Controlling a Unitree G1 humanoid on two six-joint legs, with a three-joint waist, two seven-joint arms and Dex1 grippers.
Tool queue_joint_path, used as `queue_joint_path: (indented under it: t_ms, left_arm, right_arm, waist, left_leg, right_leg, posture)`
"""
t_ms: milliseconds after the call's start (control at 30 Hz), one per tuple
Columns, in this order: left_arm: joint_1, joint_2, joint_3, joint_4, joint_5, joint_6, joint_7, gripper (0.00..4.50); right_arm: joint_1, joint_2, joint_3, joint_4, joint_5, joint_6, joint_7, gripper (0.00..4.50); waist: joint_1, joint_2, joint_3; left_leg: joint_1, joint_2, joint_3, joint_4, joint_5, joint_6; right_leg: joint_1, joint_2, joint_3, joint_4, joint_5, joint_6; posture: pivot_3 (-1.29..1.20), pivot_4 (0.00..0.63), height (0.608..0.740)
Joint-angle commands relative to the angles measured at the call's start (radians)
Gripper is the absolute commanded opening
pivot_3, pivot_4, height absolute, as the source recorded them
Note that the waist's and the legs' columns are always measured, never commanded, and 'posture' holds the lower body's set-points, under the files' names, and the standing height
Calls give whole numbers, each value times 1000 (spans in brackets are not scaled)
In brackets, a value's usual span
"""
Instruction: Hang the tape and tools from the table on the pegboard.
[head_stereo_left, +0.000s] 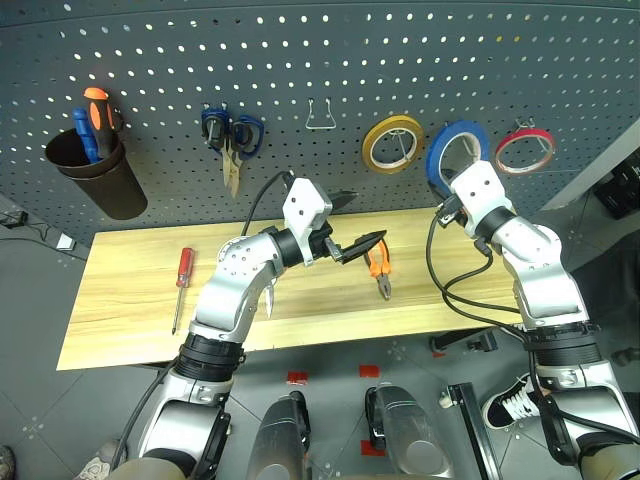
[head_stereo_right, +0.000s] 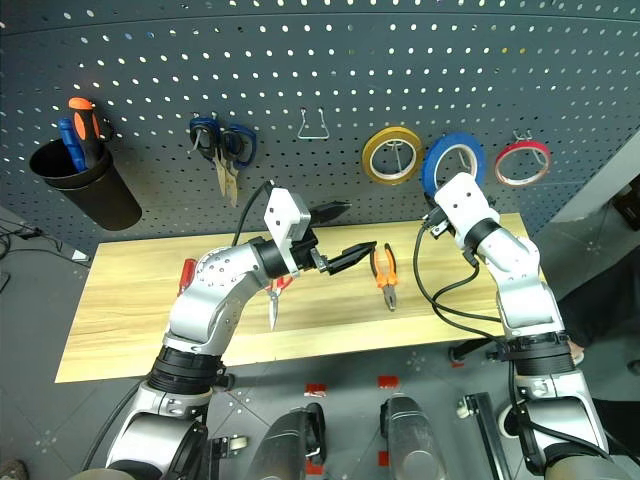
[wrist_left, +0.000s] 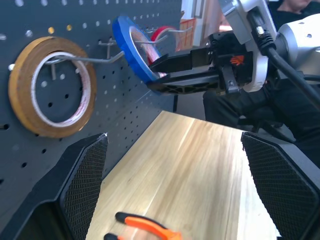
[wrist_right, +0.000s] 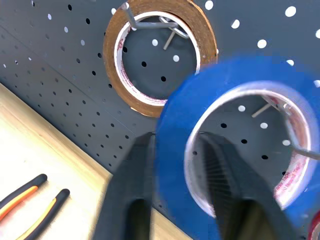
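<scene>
Tape (wrist_right: 200, 125) sits btwn right gripper (wrist_left: 155, 75) fingers, rim straddled, grip looks loose. Could slip off hook if pulled back w/ them. Left gripper (head_stereo_left: 362, 222) spread, empty.

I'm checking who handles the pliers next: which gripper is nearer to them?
Left. The left gripper hovers open just beside the pliers over the table; the right gripper is up at the pegboard, around the blue tape.
</scene>
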Motion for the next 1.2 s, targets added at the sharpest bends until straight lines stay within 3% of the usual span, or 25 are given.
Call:
queue_joint_path:
  t_ms: [33, 167, 200, 367, 567, 833, 1200]
  left_arm:
    - [24, 37, 24, -10, 3, -16, -3, 4500]
    - [70, 124, 34, -17, 10, -7, -38, 4500]
    - [82, 151, 42, -15, 8, -4, -49, 4500]
    - [147, 312, 58, 19, 13, 10, -144, 4500]
    - [172, 482, 71, 185, 29, -27, -290, 4500]
    - [121, 526, 63, 299, 44, -56, -367, 4500]
    - [112, 519, 60, 277, 52, -47, -374, 4500]
  right_arm:
    - [61, 8, -19, -114, 20, 19, -15, 2965]
    - [171, 76, -39, -307, 74, 224, -47, 4283]
    - [195, 103, -39, -364, 89, 308, -64, 4440]
    - [243, 252, 16, -559, 132, 748, -150, 4440]
    - [157, 463, 79, -457, 126, 990, -288, 4440]
    - [14, 599, 61, -93, 71, 841, -464, 4440]
    - [-100, 577, 66, 251, 39, 615, -507, 4440]
  waist:
    - [1, 0, 0]
    - [-1, 1, 1]
    - [-2, 1, 1]
    - [-2, 4, 7]
    - [-1, 5, 13]
    - [5, 4, 21]
    - [-1, 4, 23]
  left_leg:
    - [0, 0, 0, 0, 0, 0]
    - [0, 1, 0, -1, 0, -1]
    - [0, 1, 0, -1, 0, -1]
    - [0, 2, 0, -1, 0, -1]
    - [-1, 2, 1, -2, -1, 1]
    - [-17, 1, 2, -2, 0, -1]
    - [-23, 2, 3, -1, -1, 2]
  right_leg:
    - [0, 0, 0, 0, 0, 0]
    - [0, 0, -1, 0, 0, 0]
    - [-1, 0, 0, 0, 0, 0]
    - [-2, 0, 0, 2, 0, 0]
    - [-7, -1, 1, 4, -1, -2]
    - [-22, -2, 0, 4, -1, -3]
    - [-29, -1, 1, 5, -1, -4]
  posture:
    - [-258, 310, 740]
    - [-254, 322, 740]
    - [-254, 322, 740]
    - [-258, 349, 740]
    - [-249, 364, 740]
    - [-236, 376, 740]
    - [-191, 382, 740]
